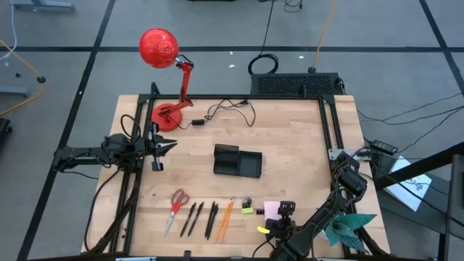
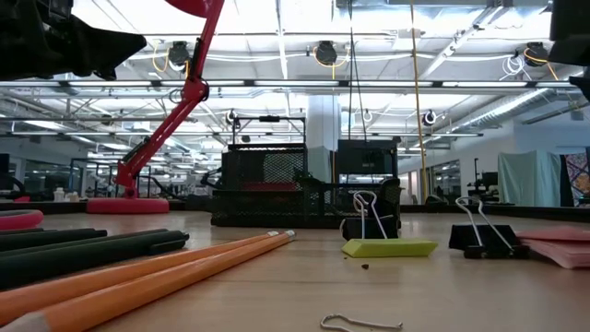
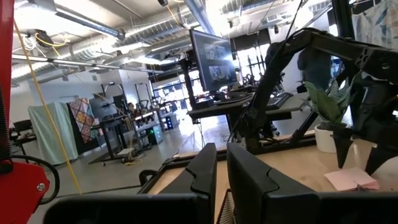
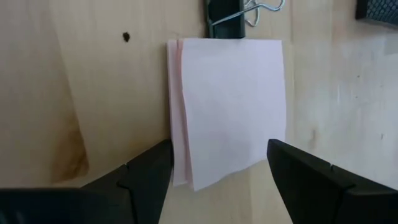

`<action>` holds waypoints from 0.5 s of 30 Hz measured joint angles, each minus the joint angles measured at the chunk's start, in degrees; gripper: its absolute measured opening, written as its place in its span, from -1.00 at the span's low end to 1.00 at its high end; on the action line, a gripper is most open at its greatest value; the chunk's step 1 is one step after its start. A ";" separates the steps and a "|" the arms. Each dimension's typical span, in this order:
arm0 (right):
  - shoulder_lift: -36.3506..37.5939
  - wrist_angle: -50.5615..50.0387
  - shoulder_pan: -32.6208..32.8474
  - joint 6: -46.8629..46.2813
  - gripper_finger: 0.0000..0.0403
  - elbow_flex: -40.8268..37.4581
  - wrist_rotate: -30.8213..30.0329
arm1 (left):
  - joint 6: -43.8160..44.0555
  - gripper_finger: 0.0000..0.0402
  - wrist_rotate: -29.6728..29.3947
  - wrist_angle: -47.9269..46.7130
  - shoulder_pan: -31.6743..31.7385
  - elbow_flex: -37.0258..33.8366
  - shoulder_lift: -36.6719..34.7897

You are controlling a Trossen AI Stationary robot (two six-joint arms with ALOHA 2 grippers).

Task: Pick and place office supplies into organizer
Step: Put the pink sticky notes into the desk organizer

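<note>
I hold the right gripper point(image 4: 214, 165) spread over the pale pink sticky-note pad point(image 4: 227, 102) at the desk's near edge | left gripper point(image 1: 161, 145) slightly open, waiting | small black rectangular organizer point(image 1: 237, 161) unfilled; all supplies remain.

Light wood table point(image 1: 290, 138): red lamp point(image 1: 170, 112) base at back-left, black organizer point(image 1: 237, 161) mid, front row of scissors point(image 1: 176, 206), pens point(image 1: 199, 217), pencils point(image 1: 225, 217), binder clips point(image 1: 247, 204), sticky-note pad point(image 4: 227, 106).

Black organizer point(image 1: 237, 161) mid-desk; along the near edge lie red-handled scissors point(image 1: 175, 208), black pens point(image 1: 201, 218), orange pencils point(image 1: 225, 217), binder clips point(image 1: 247, 203), yellow-green piece point(image 1: 248, 211), pink sticky-note pad point(image 4: 229, 106) lying flat.
</note>
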State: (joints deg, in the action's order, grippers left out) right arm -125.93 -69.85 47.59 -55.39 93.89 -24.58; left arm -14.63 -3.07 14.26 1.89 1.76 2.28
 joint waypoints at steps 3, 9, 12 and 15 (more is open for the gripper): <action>0.14 1.82 0.00 -0.20 0.26 -1.28 -1.31 | 0.02 -0.77 0.00 0.00 0.00 0.00 0.01; 0.31 6.60 0.00 -0.64 0.02 -5.13 -1.79 | 0.09 -0.77 0.00 0.01 0.01 0.00 0.01; 0.21 7.20 0.00 -0.97 -0.25 -5.81 -0.37 | 0.09 -0.77 0.00 0.02 0.01 0.00 0.02; 0.13 7.52 0.00 -0.97 -0.55 -5.82 0.21 | 0.09 -0.77 -0.02 0.02 0.00 0.00 0.02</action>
State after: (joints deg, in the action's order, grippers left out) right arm -125.80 -62.32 47.59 -56.36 88.07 -24.37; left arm -14.55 -3.09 14.28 1.89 1.76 2.30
